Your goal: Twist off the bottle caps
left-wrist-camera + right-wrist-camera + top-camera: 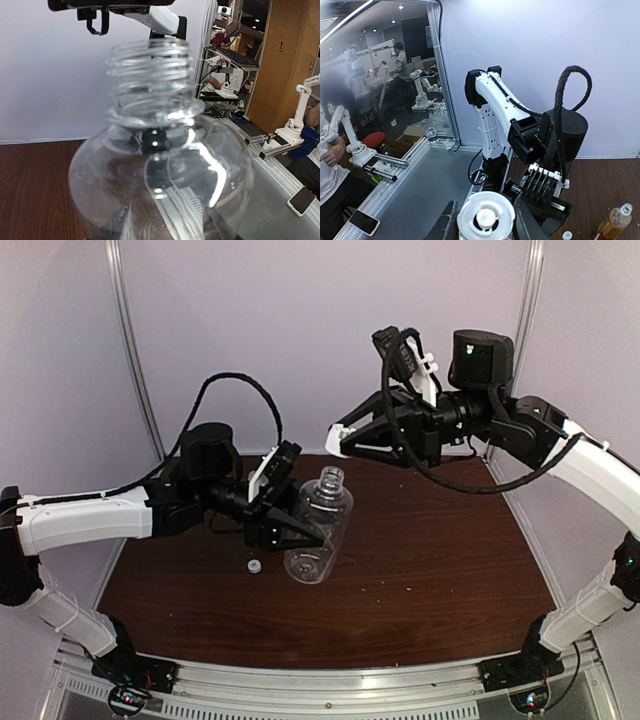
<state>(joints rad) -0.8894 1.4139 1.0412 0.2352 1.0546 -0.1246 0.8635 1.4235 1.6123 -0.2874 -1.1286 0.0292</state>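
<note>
My left gripper [300, 533] is shut on the clear bottle [320, 525] and holds it tilted over the table, its threaded neck [150, 75] open and capless. The bottle fills the left wrist view, with my dark fingers [220, 227] seen through its wall. My right gripper [345, 443] is shut on a whitish bottle cap [337, 438], raised above and behind the bottle's neck; the cap [486, 216] sits between the jaws in the right wrist view. A second small cap [254, 566] lies on the table by the bottle. The amber bottle [615, 222] shows only in the right wrist view.
The dark wooden table [430, 570] has a metal rail [330, 680] along its near edge and pale walls behind. The second cap [567, 235] lies close to the amber bottle. The left arm [495, 110] stands in the right wrist view.
</note>
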